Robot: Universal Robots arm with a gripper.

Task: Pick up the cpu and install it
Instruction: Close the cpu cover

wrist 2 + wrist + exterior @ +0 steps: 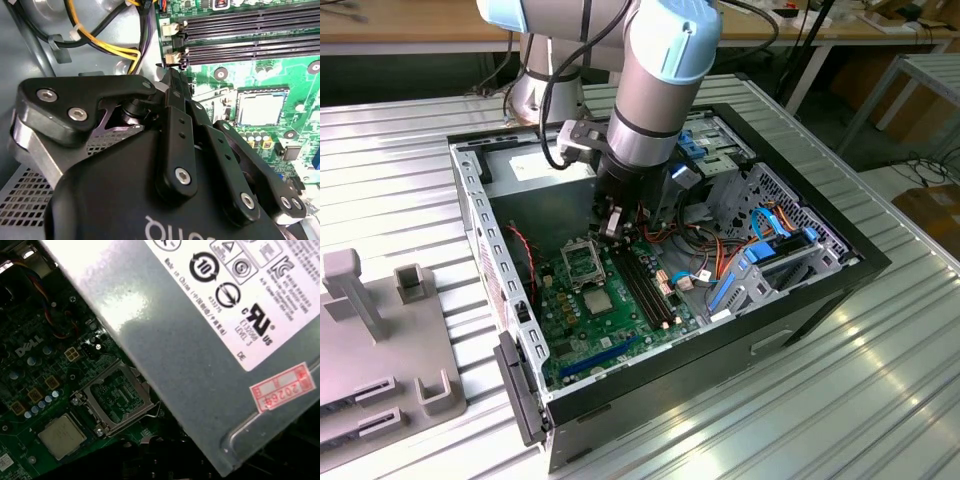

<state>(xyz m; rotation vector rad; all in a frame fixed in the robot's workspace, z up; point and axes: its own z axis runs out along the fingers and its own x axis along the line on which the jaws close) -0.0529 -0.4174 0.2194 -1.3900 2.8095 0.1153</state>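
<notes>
Black linkage of my tool (172, 82) looms over the green motherboard (610, 300), fingers drawn together with nothing visibly between them, while the cpu (61, 436) lies flat on the board just beside the open socket (116, 396). To do this well, I judge, I should come down square over the chip and grip its thin edges evenly. Around the computer case (800, 300) a ribbed metal worktop (880, 400) spreads through a workshop.
</notes>
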